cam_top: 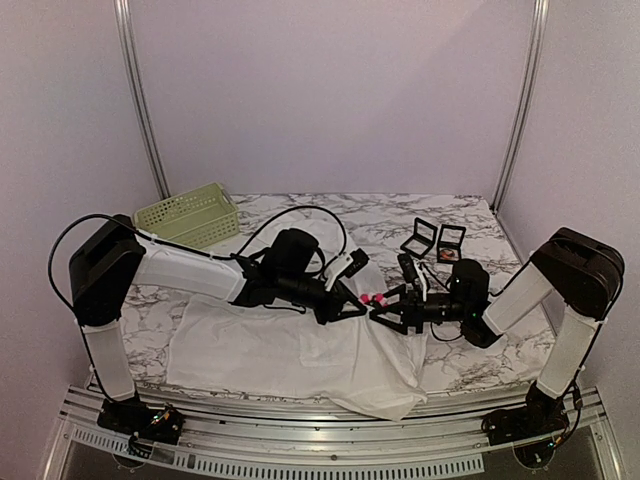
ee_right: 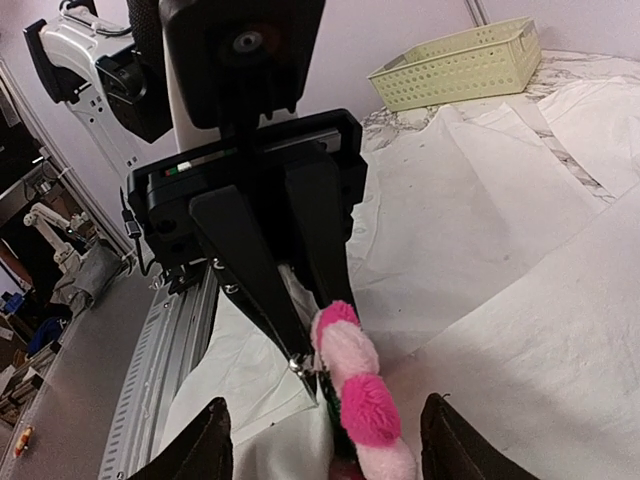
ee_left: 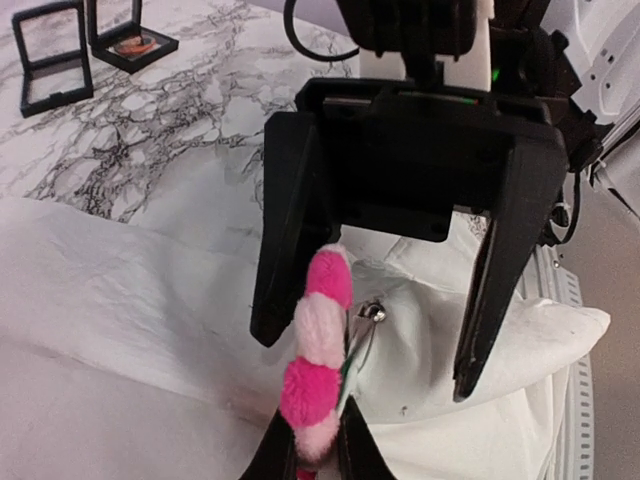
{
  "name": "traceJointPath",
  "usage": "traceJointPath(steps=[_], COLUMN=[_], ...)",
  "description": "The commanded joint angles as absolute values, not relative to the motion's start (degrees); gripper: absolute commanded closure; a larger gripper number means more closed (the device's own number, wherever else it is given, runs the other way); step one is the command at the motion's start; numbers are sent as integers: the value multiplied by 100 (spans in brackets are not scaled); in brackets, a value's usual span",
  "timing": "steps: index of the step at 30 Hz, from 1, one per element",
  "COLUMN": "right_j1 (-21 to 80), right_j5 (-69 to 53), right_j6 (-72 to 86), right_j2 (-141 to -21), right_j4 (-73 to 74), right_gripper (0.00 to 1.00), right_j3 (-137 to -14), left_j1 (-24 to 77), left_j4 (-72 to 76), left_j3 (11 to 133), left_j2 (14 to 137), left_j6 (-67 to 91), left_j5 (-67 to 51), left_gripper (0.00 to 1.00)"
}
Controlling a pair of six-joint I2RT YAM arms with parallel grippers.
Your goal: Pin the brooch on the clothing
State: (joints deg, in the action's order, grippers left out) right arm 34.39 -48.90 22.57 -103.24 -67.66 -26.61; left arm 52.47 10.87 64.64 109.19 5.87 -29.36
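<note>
Brooch [ee_left: 316,350] in left hand [ee_left: 318,448] (pinched), over shirt [ee_left: 120,300]

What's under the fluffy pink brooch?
The white cloth shirt spreads beneath the fluffy pink-and-pale-pink brooch. The shirt hides the grey-veined marble table right under there, so that part cannot be seen.

On my screens the brooch [ee_left: 315,345] shows alternating hot pink and pale pink fuzzy bands. The shirt [cam_top: 290,355] is plain white. The table [cam_top: 380,212] is white marble with grey veins. The basket [cam_top: 188,215] is pale green, dotted with holes. The left gripper [cam_top: 355,305] and right gripper [cam_top: 388,312] are black.
</note>
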Motion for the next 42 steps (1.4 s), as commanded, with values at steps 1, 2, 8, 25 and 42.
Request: traceJointPath(steps=[1,2,8,25,42], right_j1=[3276,3196,3020,3559,3632], right_j5=[-5255,-5311,-4968,-929,-1561], right_j6=[2039,2006,1164,2232,2942], right_j2=[-9975,-9824,-8853,-9990,-11090], right_j4=[-6320,-6152,-4371,-847,-1286], right_gripper=[35,35,30,30,90], right_j3=[-2664,-2663,-2750,-4961,-5643], left_j1=[5215,5231,5484,6156,4940], left_j4=[1272,1300,2197,2260,-856], left_j3=[6272,6227,5399,3977,4426], left_j2=[10620,10602,10407,9479,8272], left_j6=[-292,-575,-3117,-6515,-2640], left_j5=[-2532,-2404,-1564,-913,697], left_gripper=[100,100,100,31,23])
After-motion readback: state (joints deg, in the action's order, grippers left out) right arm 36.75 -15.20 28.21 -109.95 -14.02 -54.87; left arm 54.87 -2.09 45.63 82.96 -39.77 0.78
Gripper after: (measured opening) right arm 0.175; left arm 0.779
